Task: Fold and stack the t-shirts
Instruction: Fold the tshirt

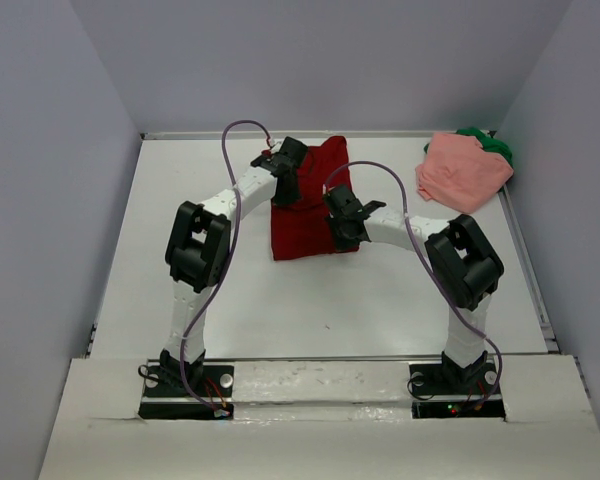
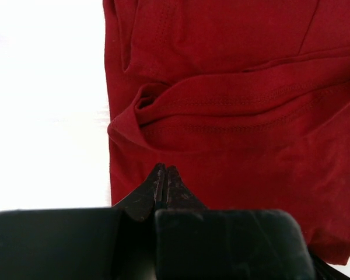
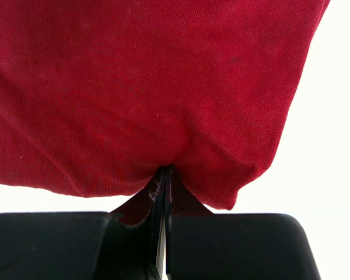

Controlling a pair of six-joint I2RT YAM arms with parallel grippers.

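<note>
Top external view, nearest first: the two arm bases sit at 6 o'clock on the flat white table (image 1: 400, 300), and both arms lean in toward the middle.

The right gripper (image 3: 165, 173) is the nearer one, at about 4 o'clock on the dark red t-shirt (image 1: 310, 215) of soft plain cloth. Its wrist view shows the jaws pressed together on a puckered pinch of that shirt's edge, with the cloth spreading away from the tips.

Farther out, the left gripper (image 2: 165, 173) is at the shirt's 9 o'clock edge. Its jaws are together too, tips against the red cloth, but I cannot tell whether a layer is caught between them. Just beyond the tips a seamed hem lies doubled over on itself.

The dark red t-shirt lies as a rough upright rectangle just toward 12 o'clock from the table's centre. In the far corner at 2 o'clock, the crumpled salmon pink t-shirt (image 1: 463, 172) lies over the green t-shirt (image 1: 498, 148), of which only an edge shows.

The task looks to be in its early part. The red shirt seems narrowed into a strip and probably has a crosswise fold left to do. The pink and green shirts are unfolded in a heap, and no stack exists yet.
</note>
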